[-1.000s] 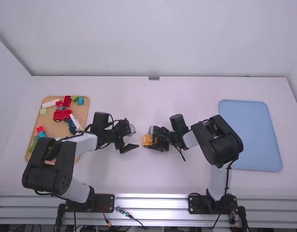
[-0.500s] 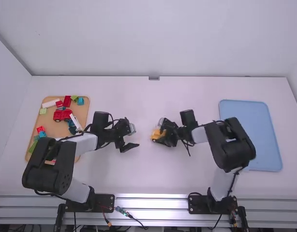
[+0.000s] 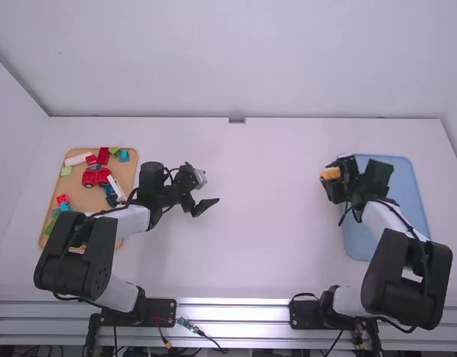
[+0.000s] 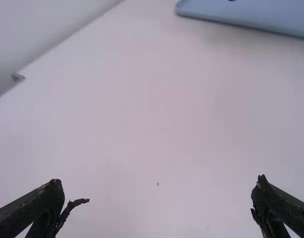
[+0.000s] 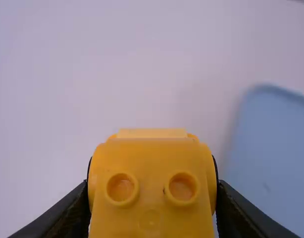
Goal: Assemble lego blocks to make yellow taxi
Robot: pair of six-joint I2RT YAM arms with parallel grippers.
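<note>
High view: above, facing forward-down across table (image 3: 273, 260). Wrist views: nearer, right apparently angled down; both catch blue tray (image 3: 413, 197).

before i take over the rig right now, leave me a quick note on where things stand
Right gripper: closed on the yellow block piece, held near the left edge of the blue tray.
Left gripper: open and holding nothing, over the table between the two trays.
Other blocks, red, green, blue and white, are on the wooden tray at the far left.
Done: the yellow piece is off the wooden tray, in hand.
Left: probably set it down in the blue tray and let go; whether the taxi is complete I cannot tell.
</note>
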